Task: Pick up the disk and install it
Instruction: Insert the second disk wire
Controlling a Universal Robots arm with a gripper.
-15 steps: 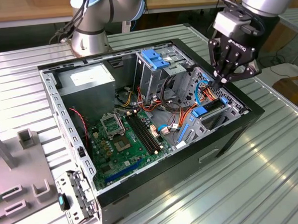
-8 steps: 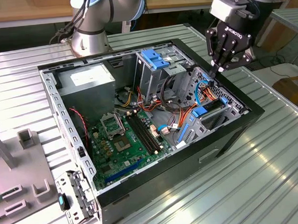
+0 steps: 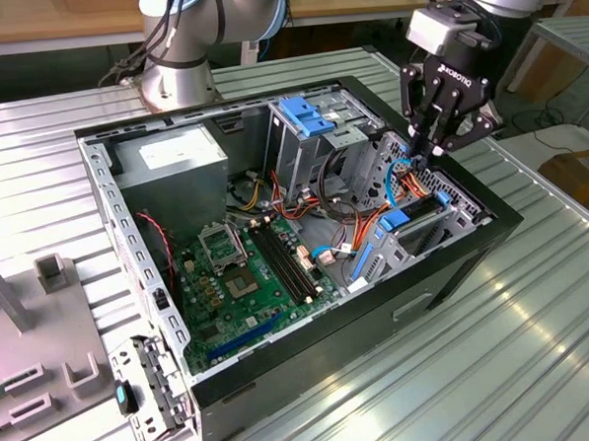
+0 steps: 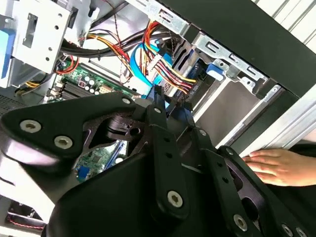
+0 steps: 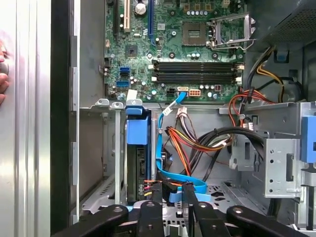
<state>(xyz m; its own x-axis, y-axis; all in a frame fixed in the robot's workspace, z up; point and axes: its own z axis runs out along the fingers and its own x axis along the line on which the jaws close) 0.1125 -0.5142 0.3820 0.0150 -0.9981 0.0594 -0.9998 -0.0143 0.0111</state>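
The disk [image 5: 137,148] stands on edge in the drive bay of the open computer case [image 3: 455,261], its dark body framed by a blue carrier. Its blue tab [image 3: 397,218] faces the motherboard and also appears in the second wrist view [image 4: 213,69]. My gripper [image 3: 431,154] hangs over the bay's far end, above the orange and blue cables and clear of the disk. In both wrist views the gripper [image 5: 172,190] [image 4: 170,101] is open by a narrow gap. Nothing is held between the fingers.
A tall grey cage with a light-blue top [image 3: 304,121] stands beside the bay. Motherboard [image 3: 248,282], power supply [image 3: 172,153] and a cable bundle [image 5: 197,140] crowd the case. A person's hand [image 4: 276,165] rests at the case's outer side. Grey fixtures [image 3: 41,293] sit at the exterior view's left.
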